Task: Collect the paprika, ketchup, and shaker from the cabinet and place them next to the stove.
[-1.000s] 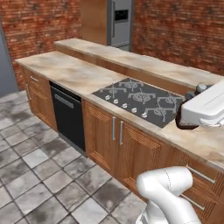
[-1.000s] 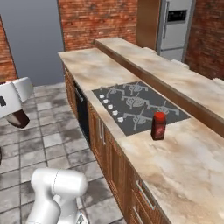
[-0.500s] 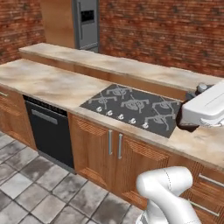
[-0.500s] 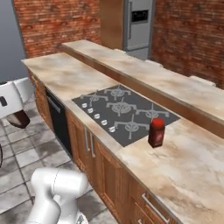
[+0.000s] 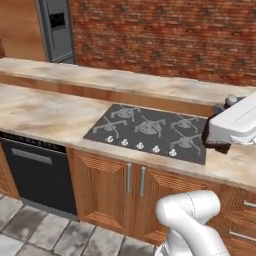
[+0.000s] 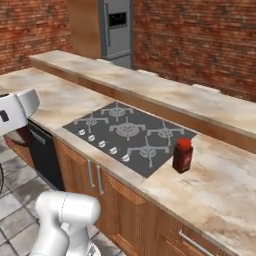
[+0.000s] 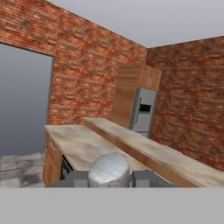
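My gripper [image 7: 109, 177] is shut on the ketchup, whose grey cap [image 7: 109, 169] sits between the fingertips in the hand view. The bottle's dark red body [image 6: 20, 136] hangs under the white hand at the left edge of the right base view. In the left base view the ketchup [image 5: 216, 142] is at the right, over the counter beside the stove [image 5: 150, 127]. The paprika [image 6: 183, 155], a dark jar with a red cap, stands upright on the counter just right of the stove [image 6: 125, 131]. The shaker and the cabinet are out of view.
A raised counter ledge [image 6: 165, 92] runs behind the stove, in front of a brick wall. A steel fridge [image 6: 116, 27] with a tall wood panel [image 6: 82, 25] stands at the far end. A black oven front [image 5: 37, 172] and wooden doors lie below the counter [image 5: 45, 117].
The whole picture has shifted, so the base has driven along the counter and the stove now lies nearer the middle. The gripper stays shut on the ketchup, and the paprika has kept its place.
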